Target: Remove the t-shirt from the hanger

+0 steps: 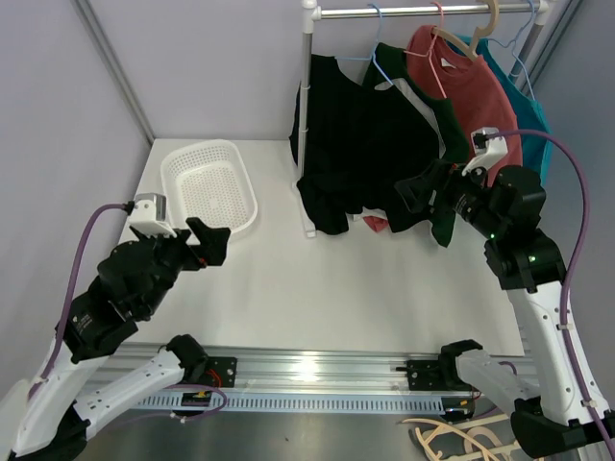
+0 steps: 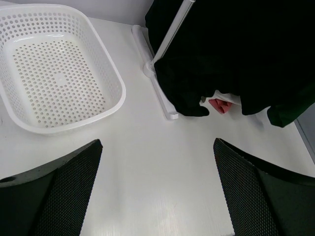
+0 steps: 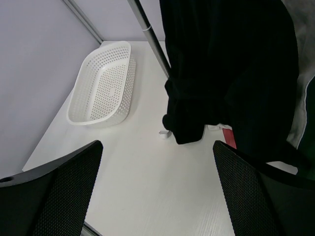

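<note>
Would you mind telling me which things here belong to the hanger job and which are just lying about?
Job: black t-shirt, probably; its blue hanger; left gripper; right gripper, both open.
Lying about: white basket; red shirt; teal shirt; clothes rack.

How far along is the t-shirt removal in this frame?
Done: nothing; the black t-shirt hangs on its blue hanger on the rail, beside a red shirt. In hand: the right hand, open and empty, is raised close to the black t-shirt; the left hand, open too, hovers over the table near the basket. Left: gripping the shirt and working it off the hanger.
</note>
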Tool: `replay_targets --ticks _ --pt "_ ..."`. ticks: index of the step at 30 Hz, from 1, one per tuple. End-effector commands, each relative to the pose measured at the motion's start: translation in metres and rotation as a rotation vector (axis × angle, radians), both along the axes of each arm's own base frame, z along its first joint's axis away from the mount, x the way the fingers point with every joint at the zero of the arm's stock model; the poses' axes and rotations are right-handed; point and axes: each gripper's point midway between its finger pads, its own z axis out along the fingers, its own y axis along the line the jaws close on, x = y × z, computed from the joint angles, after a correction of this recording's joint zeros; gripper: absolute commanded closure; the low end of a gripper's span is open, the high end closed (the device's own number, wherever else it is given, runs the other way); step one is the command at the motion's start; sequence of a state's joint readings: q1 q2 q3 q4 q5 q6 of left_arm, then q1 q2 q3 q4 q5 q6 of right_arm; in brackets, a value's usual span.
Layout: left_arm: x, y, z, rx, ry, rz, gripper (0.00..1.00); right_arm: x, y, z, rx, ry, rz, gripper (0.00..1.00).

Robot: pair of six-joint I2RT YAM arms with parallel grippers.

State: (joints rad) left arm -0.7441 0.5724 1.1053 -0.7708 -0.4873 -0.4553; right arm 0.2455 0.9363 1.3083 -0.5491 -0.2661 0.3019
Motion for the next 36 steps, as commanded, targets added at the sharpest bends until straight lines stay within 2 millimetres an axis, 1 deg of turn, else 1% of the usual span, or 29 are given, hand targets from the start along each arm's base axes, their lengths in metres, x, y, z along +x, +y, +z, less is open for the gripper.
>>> replay_targets --ticks 1,4,7,8,9,10,11,12,13,14,15,16,17,18,19,20,21,22,23,24,25,26,27,31,32,33,34,35,36 --pt "0.002 0.002 0.009 0.016 -0.018 0.008 0.01 0.000 0.003 0.022 0.023 -0.077 0.014 0.01" --pt "0.004 -0.003 0.005 0.001 -0.006 0.001 0.00 0.008 0.003 0.038 0.021 -0.135 0.008 0.01" --pt "0.005 -0.011 0.001 -0.016 0.003 -0.024 0.01 0.023 0.010 0.072 -0.006 -0.252 0.042 0.00" --pt "0.007 -0.015 0.000 -0.019 0.009 -0.032 0.00 0.031 0.012 0.079 -0.021 -0.281 0.046 0.01" --pt "0.007 -0.017 -0.001 -0.020 0.014 -0.038 0.00 0.046 0.012 0.093 -0.047 -0.334 0.034 0.01" --pt "0.007 -0.020 -0.001 -0.027 0.019 -0.048 0.00 0.055 0.013 0.098 -0.064 -0.354 0.029 0.01" --pt "0.009 -0.023 -0.003 -0.025 0.025 -0.052 0.00 0.070 0.020 0.104 -0.085 -0.371 0.059 0.01" --pt "0.009 -0.024 -0.003 -0.027 0.025 -0.057 0.00 0.084 0.022 0.092 -0.122 -0.354 0.062 0.00" --pt "0.009 -0.025 -0.004 -0.026 0.025 -0.060 0.01 0.088 0.026 0.107 -0.152 -0.407 0.086 0.01" --pt "0.011 -0.026 -0.009 -0.021 0.030 -0.058 0.01 0.097 0.029 0.108 -0.169 -0.413 0.105 0.00" --pt "0.012 -0.026 -0.008 -0.025 0.023 -0.057 0.01 0.105 0.033 0.109 -0.179 -0.421 0.119 0.01" --pt "0.013 -0.027 -0.012 -0.016 0.027 -0.057 0.01 0.121 0.040 0.109 -0.181 -0.418 0.148 0.01" --pt "0.013 -0.027 -0.012 -0.018 0.022 -0.056 0.00 0.128 0.044 0.108 -0.180 -0.413 0.170 0.00" --pt "0.015 -0.028 -0.015 -0.016 0.024 -0.054 0.01 0.137 0.044 0.106 -0.201 -0.411 0.187 0.00" --pt "0.016 -0.029 -0.017 -0.013 0.022 -0.058 0.00 0.155 0.052 0.089 -0.204 -0.375 0.231 0.00" --pt "0.016 -0.032 -0.017 -0.013 0.020 -0.071 0.00 0.159 0.052 0.104 -0.212 -0.411 0.241 0.02" --pt "0.016 -0.034 -0.017 -0.015 0.015 -0.080 0.01 0.167 0.049 0.102 -0.218 -0.399 0.237 0.04" --pt "0.019 -0.037 -0.023 -0.010 0.014 -0.087 0.00 0.175 0.050 0.101 -0.221 -0.398 0.236 0.04" --pt "0.019 -0.038 -0.023 -0.012 0.010 -0.090 0.01 0.187 0.051 0.103 -0.235 -0.415 0.242 0.05" --pt "0.020 -0.040 -0.030 -0.005 0.019 -0.095 0.01 0.193 0.052 0.101 -0.243 -0.411 0.244 0.06" --pt "0.022 -0.041 -0.028 -0.009 0.011 -0.095 0.00 0.200 0.050 0.101 -0.253 -0.416 0.237 0.06" --pt "0.023 -0.042 -0.029 -0.008 0.013 -0.095 0.00 0.215 0.052 0.090 -0.264 -0.399 0.236 0.07" --pt "0.024 -0.043 -0.032 -0.005 0.016 -0.095 0.00 0.218 0.052 0.098 -0.280 -0.434 0.230 0.07" --pt "0.028 -0.048 -0.032 0.003 0.026 -0.100 0.01 0.241 0.049 0.093 -0.287 -0.443 0.230 0.07" --pt "0.029 -0.050 -0.030 0.002 0.026 -0.100 0.00 0.244 0.049 0.094 -0.281 -0.445 0.232 0.13" --pt "0.030 -0.050 -0.029 0.001 0.025 -0.100 0.01 0.253 0.050 0.081 -0.278 -0.412 0.241 0.15" --pt "0.031 -0.052 -0.029 0.004 0.026 -0.102 0.01 0.250 0.051 0.093 -0.261 -0.435 0.252 0.17" --pt "0.032 -0.052 -0.025 0.000 0.018 -0.102 0.00 0.252 0.051 0.093 -0.254 -0.434 0.254 0.21" --pt "0.034 -0.054 -0.025 0.000 0.016 -0.103 0.01 0.253 0.052 0.094 -0.249 -0.444 0.258 0.22"
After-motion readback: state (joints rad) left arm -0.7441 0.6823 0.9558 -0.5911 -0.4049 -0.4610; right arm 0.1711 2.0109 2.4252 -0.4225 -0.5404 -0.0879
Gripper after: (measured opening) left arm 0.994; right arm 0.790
